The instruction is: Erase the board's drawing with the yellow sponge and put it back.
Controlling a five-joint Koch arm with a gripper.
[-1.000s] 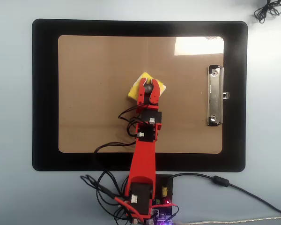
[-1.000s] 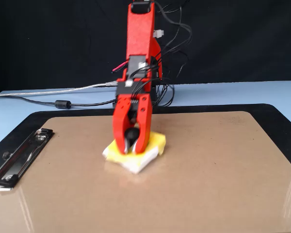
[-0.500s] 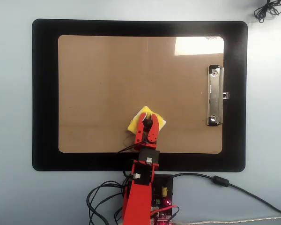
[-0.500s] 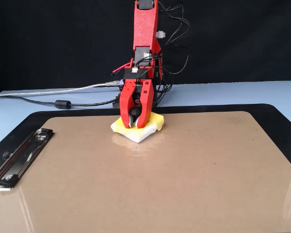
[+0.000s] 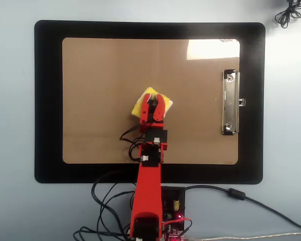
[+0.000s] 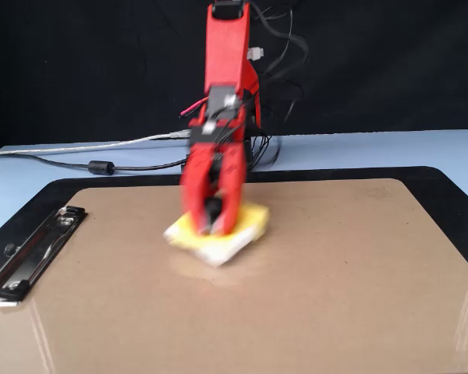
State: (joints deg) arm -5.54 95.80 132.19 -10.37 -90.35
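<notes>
Overhead and fixed views of a single red arm working on the board (image 5: 95,100). The gripper (image 5: 153,102) reaches out from the arm's base at the lower edge of the overhead view and points toward the board's middle. Its two red jaws are clenched on the yellow sponge (image 5: 140,103), which lies flat on the brown surface directly beneath them; yellow shows on both sides of the jaws and just beyond their tips. In the fixed view the gripper (image 6: 210,226) is blurred, yet the sponge (image 6: 249,222) is plainly pinched between the jaws, its whitish underside resting on the board (image 6: 335,273) (the black knob cannot be made out sharply in either view).

No drawn line can be made out on the brown surface around the jaws in either view.

The silver clip (image 5: 230,103) sits well to the right of the jaws in the overhead view, on the board's short edge; in the fixed view the clip (image 6: 31,253) appears at the left, well apart from the gripper. The board lies on a larger black mat (image 5: 47,100), whose border surrounds it on all sides. Black cables (image 5: 108,201) trail beside the arm's base, behind the jaws.
</notes>
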